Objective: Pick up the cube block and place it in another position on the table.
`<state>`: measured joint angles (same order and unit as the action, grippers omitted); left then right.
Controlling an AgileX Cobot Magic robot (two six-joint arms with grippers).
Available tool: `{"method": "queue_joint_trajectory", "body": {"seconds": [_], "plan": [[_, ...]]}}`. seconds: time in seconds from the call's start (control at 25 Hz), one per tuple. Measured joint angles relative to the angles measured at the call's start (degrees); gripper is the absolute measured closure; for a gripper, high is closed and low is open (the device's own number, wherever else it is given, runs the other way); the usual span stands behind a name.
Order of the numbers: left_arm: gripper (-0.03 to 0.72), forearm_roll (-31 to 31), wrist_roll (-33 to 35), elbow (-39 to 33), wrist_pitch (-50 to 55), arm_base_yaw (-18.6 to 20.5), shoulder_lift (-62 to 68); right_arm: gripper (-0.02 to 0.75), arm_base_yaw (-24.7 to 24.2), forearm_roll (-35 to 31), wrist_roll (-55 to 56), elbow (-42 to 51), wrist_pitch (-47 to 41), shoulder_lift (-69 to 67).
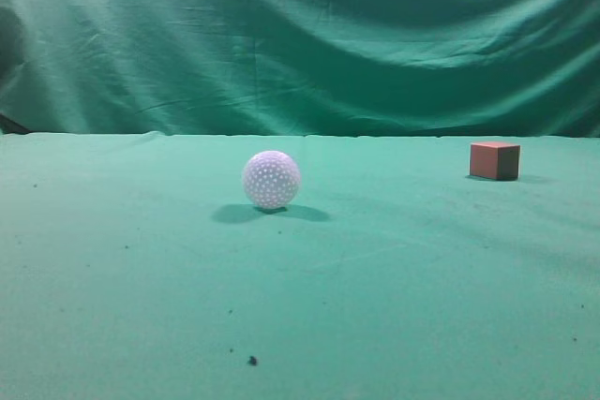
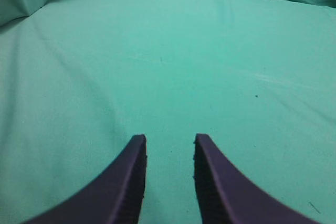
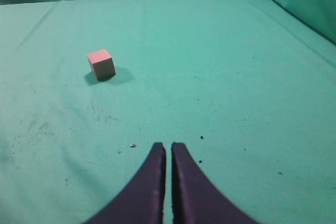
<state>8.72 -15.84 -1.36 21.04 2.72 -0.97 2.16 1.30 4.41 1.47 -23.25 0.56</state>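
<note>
The cube block (image 1: 494, 160) is reddish-brown with a pinkish top and rests on the green table (image 1: 394, 306) at the far right. It also shows in the right wrist view (image 3: 101, 64), up and to the left of my right gripper (image 3: 168, 146), well apart from it. My right gripper is shut and empty. My left gripper (image 2: 169, 138) is open and empty over bare green cloth; the cube is out of its view. Neither gripper shows in the exterior view.
A pinkish-lilac dimpled ball (image 1: 271, 179) sits on the table near the middle, left of the cube. A draped green curtain (image 1: 300, 35) hangs behind the table. Dark specks (image 1: 251, 360) dot the cloth.
</note>
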Motion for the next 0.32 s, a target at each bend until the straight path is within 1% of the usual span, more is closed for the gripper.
{"method": "queue_joint_trajectory", "body": {"seconds": [0.32], "plan": [[0.426, 0.0, 0.0, 0.0, 0.0, 0.0, 0.0, 0.738, 0.0, 0.0, 0.03, 0.0, 0.0, 0.0]]}}
